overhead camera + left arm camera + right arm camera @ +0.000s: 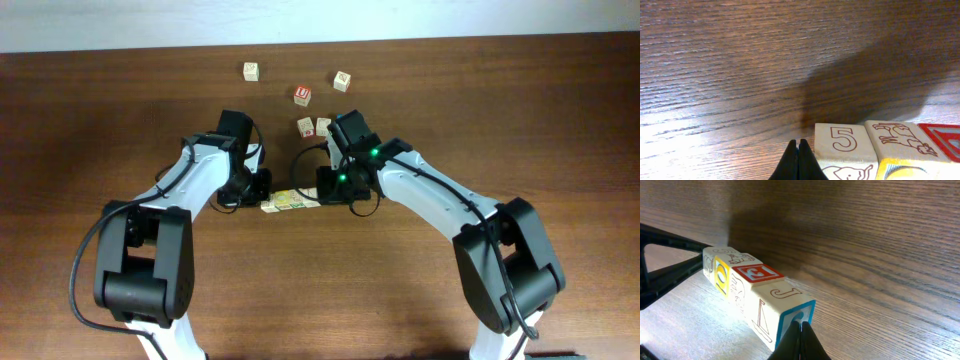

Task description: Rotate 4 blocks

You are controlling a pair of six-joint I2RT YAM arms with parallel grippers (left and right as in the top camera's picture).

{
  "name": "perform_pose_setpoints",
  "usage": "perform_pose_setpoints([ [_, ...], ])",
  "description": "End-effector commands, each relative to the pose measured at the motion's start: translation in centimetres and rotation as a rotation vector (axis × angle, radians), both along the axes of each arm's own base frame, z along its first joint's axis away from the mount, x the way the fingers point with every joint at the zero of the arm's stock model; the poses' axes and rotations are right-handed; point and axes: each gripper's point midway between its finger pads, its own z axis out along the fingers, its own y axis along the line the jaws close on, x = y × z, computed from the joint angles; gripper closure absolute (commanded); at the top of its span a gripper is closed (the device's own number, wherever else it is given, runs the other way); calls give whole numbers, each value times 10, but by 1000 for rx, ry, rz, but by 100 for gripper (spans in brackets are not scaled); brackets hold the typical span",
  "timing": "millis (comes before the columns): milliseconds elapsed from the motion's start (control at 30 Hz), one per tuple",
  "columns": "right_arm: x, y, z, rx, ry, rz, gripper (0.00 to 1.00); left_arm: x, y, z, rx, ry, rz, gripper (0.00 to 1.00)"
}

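Dark wood-grain table (500,100); blocks (290,202) in row btwn L gripper (798,159), R gripper (801,339), both clenched, empty.

Dark wooden table (560,110), white wall (300,20)

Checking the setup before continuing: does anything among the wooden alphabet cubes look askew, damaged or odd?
Nothing stands out. The four pale wooden alphabet cubes lie in a tight row on the brown wooden table, between the shut left gripper and right gripper; none looks damaged.

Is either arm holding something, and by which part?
Nothing is gripped: the left gripper and right gripper are shut. The row of blocks lies between their tips.
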Motion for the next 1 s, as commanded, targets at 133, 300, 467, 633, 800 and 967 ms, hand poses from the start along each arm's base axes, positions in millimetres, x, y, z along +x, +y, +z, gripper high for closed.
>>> perform_pose_setpoints([
  [133,-28,58,33,150,-20,166,96,-12,-45,7,-184,38,-64,100],
  [300,-28,62,37,153,-30,173,96,-13,-45,7,-183,41,-63,100],
  [467,-31,66,38,149,-39,188,96,-14,-44,7,-179,44,-63,100],
  [633,-34,75,44,155,-57,220,96,-14,-44,7,-179,44,-63,100],
  [800,-38,81,48,141,-72,236,96,-14,-44,7,-179,44,-63,100],
  [967,-38,82,48,139,-76,239,96,-14,-44,7,-179,44,-63,100],
])
